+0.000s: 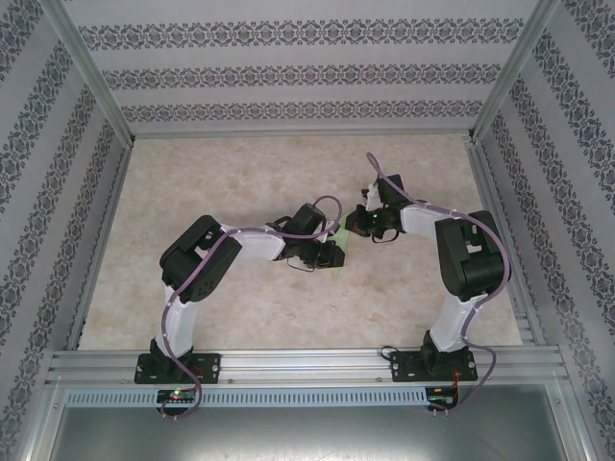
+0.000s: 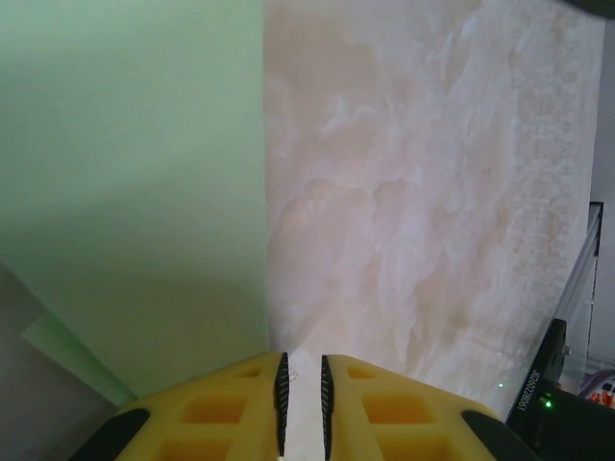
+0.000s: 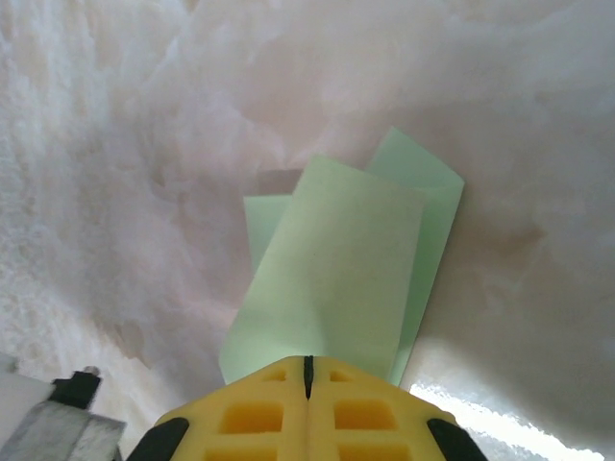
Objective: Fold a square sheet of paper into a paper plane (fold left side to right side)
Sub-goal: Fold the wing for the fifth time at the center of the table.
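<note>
Right hand: yellow fingers pressed together, no gap between the pads in the right wrist view. The sheet of paper runs right up to the fingertips; cannot tell whether a layer is pinched between them or just lies under them.

Left hand: pads slightly apart, a narrow slot between them. Only pale worktop shows through the slot, nothing gripped. The paper's straight edge ends just beside the left finger.

Paper: pale mint green, folded, in overlapping layers. One flap lies on top, and corners of lower layers stick out beyond it to either side. A thin shadow shows along the top flap's edge.

Position, top view: paper sits about mid-worktop, roughly midway between left and right edges and between far and near edges, mostly hidden by the hands. Left hand and right hand meet over it from opposite sides, close together, the right one slightly nearer the far edge.
</note>
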{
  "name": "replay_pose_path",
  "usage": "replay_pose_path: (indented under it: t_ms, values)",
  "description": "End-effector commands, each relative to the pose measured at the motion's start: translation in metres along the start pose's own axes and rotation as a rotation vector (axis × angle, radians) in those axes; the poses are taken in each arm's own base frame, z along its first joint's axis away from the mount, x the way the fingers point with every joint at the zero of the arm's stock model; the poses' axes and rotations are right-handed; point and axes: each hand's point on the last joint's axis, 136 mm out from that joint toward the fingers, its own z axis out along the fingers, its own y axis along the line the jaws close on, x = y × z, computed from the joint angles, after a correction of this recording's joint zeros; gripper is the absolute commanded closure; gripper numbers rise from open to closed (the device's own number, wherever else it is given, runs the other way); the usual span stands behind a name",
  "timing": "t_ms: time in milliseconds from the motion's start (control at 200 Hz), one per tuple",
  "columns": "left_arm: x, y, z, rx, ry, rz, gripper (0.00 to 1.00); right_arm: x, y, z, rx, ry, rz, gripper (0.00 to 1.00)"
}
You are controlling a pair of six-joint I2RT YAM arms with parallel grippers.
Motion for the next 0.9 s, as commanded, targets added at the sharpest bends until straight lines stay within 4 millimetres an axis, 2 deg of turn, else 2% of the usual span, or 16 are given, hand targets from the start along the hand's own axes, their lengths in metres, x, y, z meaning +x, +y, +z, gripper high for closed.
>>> replay_pose_path:
  t_ms: [0,470,894]
  values:
    - [0.033,0.04,0.01,-0.133,0.075,-0.057,0.79,-0.005,-0.009,0.009,0.061,0.006,-0.026,0.95]
    - [0.046,0.054,0.014,-0.144,0.082,-0.107,0.8,-0.024,-0.029,0.015,0.136,0.007,-0.045,0.96]
    - [0.053,0.069,0.012,-0.22,0.11,-0.135,0.84,-0.044,-0.038,0.014,0.188,-0.002,-0.052,0.96]
